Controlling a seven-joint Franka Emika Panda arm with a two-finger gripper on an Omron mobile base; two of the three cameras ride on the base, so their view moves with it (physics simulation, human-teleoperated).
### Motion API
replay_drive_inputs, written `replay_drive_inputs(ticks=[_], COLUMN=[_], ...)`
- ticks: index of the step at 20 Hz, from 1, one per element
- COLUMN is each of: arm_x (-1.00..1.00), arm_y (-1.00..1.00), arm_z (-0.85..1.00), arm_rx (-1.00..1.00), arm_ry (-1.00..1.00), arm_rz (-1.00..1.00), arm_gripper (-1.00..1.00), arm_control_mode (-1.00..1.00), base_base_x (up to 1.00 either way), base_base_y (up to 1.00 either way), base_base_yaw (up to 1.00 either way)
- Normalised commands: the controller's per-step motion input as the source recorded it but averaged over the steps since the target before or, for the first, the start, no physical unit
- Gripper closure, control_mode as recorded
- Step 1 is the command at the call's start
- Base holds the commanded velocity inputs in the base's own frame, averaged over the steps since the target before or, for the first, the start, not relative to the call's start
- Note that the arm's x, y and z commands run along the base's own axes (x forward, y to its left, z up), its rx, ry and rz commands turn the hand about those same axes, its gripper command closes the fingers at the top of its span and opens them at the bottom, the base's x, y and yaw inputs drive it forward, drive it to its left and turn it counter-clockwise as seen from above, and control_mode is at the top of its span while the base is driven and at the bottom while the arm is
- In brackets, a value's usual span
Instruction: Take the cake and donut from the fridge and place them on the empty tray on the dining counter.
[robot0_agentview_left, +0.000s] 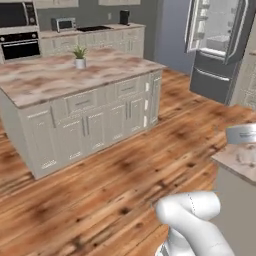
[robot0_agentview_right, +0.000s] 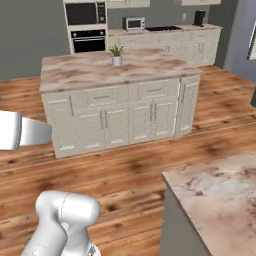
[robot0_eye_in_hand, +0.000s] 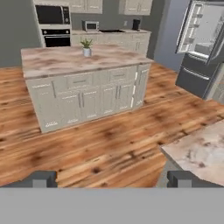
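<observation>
The fridge (robot0_agentview_left: 218, 40) stands across the room at the far right, its upper doors swung open on a white interior; it also appears in the hand view (robot0_eye_in_hand: 202, 33). At this distance I cannot make out the cake or the donut on its shelves. The tray is out of view. My gripper (robot0_eye_in_hand: 111, 179) is open, its two dark fingertips (robot0_eye_in_hand: 41, 178) set wide apart with nothing between them, and it points over the wooden floor toward the island. A pinkish marble counter corner (robot0_eye_in_hand: 197, 153) lies close on the right; I cannot tell whether it is the dining counter.
A large marble-topped island (robot0_agentview_left: 75, 80) with pale cabinets and a small potted plant (robot0_agentview_left: 80, 56) fills the middle of the room. Behind it are a wall oven (robot0_agentview_left: 20, 47), a microwave (robot0_agentview_left: 64, 24) and back counters. Open wooden floor (robot0_agentview_left: 125, 170) runs between the island and the near counter (robot0_agentview_right: 220, 190).
</observation>
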Motion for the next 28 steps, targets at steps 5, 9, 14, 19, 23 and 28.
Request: replay_drive_inputs(ticks=[5,9,14,19,23,28], arm_x=[0.00,0.00,0.00,0.00,0.00,0.00], arm_y=[0.00,0.00,0.00,0.00,0.00,0.00], arm_z=[0.00,0.00,0.00,0.00,0.00,0.00], arm_rx=[0.00,0.00,0.00,0.00,0.00,0.00], arm_ry=[0.00,0.00,0.00,0.00,0.00,0.00], arm_rz=[0.00,0.00,0.00,0.00,0.00,0.00], arm_gripper=[-1.00,-1.00,-1.00,-1.00,-1.00,-1.00], arm_control_mode=[1.00,1.00,1.00,1.00,1.00,1.00], base_base_x=[0.57,1.00,1.00,1.00,1.00,1.00], base_base_y=[0.55,0.91,1.00,0.90,0.26,-0.01], base_base_yaw=[-0.89,-0.67,-0.54,-0.36,-0.02,0.05])
